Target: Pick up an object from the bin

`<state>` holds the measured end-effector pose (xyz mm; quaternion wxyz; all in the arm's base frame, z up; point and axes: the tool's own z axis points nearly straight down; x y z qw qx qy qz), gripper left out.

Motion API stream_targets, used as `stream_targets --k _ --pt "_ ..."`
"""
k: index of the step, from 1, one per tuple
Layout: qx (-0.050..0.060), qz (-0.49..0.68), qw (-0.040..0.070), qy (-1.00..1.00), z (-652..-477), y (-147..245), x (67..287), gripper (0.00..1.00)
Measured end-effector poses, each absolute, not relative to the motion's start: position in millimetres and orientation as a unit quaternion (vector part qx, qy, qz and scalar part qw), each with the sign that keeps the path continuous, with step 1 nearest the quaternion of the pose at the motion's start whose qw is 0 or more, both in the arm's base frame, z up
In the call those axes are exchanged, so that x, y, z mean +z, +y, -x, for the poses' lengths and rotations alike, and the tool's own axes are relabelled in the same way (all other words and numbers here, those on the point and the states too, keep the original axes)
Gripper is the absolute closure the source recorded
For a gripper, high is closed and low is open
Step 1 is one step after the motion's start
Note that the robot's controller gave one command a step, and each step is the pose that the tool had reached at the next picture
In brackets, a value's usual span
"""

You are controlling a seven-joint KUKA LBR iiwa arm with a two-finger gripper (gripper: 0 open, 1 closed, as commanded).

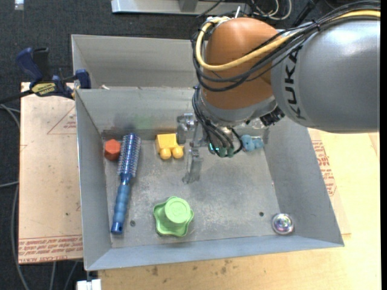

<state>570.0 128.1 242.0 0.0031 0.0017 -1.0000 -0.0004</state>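
My gripper (192,175) hangs low over the middle of the bin floor, under the arm's orange cover. Nothing shows in it. Just to its upper left lies a small yellow toy piece (167,145) with two round knobs, a short gap away. A green flower-shaped cap (173,216) sits on the floor below the gripper, toward the front wall. A small light-blue piece (251,142) lies to the right, partly hidden by the arm.
A blue hairbrush (124,181) lies lengthwise along the left wall, with a red block (112,149) beside its bristle end. A shiny silver ball (282,223) rests in the front right corner. The arm covers the back right of the bin.
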Motion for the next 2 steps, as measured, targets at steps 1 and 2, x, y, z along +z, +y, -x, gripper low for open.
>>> stream_targets --k 1,2 --pt "-0.001 -0.021 -0.002 -1.0 -521.2 153 92 0.0" --pt "0.0 -0.021 -0.001 -1.0 -512.8 65 71 0.0"
